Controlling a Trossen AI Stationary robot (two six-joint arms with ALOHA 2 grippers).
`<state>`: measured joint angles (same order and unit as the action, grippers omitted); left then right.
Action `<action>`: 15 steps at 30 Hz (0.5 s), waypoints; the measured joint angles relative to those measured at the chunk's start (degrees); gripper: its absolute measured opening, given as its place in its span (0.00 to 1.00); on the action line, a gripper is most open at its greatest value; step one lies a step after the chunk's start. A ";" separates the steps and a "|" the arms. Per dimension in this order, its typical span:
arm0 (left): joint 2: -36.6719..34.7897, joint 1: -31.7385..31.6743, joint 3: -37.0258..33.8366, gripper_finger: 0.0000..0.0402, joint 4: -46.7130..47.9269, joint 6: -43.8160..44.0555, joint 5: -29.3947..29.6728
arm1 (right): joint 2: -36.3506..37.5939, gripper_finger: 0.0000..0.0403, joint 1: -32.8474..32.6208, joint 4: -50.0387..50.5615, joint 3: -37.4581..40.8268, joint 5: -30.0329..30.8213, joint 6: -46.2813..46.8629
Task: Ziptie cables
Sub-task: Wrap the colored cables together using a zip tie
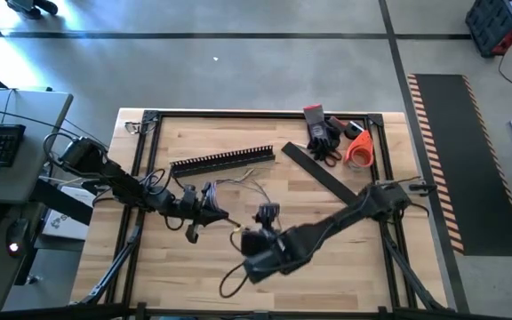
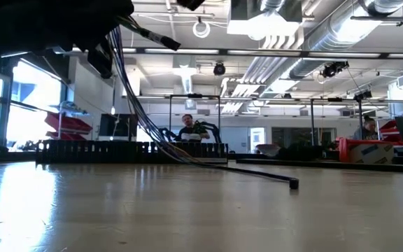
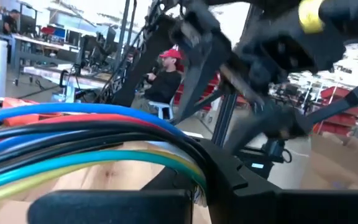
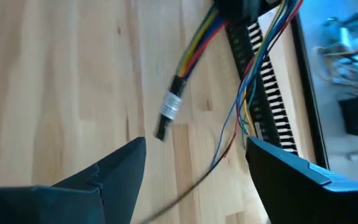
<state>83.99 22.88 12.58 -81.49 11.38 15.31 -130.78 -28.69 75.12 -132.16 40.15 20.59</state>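
left gripper (image 1: 204,206) clamped on the cables (image 1: 229,188), held above mid-table near the slotted rail (image 1: 223,161). right gripper (image 4: 194,165) spread wide, empty, just beside. advise gathering loose strands tight before the tie goes round.

— What do I count on the counter (image 1: 194,258)?
— I see one bunch of cables (image 1: 225,188), one comb-toothed rail (image 1: 223,161), one flat black strip (image 1: 318,172), one orange tape roll (image 1: 359,148), two arms.
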 joint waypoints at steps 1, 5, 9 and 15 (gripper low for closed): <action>0.00 0.25 0.00 0.00 -0.25 -0.56 0.44 | -0.82 0.65 -0.34 -0.03 0.00 1.14 1.47; 0.00 0.99 0.00 0.00 -0.74 -2.17 0.85 | -2.64 0.65 -0.16 -1.45 -0.02 1.84 7.06; 0.00 1.30 0.01 0.00 -1.01 -2.67 0.83 | -4.12 0.65 1.03 -6.09 -0.02 1.55 7.39; 0.00 1.30 0.00 0.00 -1.17 -2.67 0.83 | -3.96 0.59 3.21 -7.66 -0.09 -1.47 6.87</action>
<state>83.99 24.18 12.58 -82.65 8.71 16.14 -134.74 -25.47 67.46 -132.25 38.67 27.46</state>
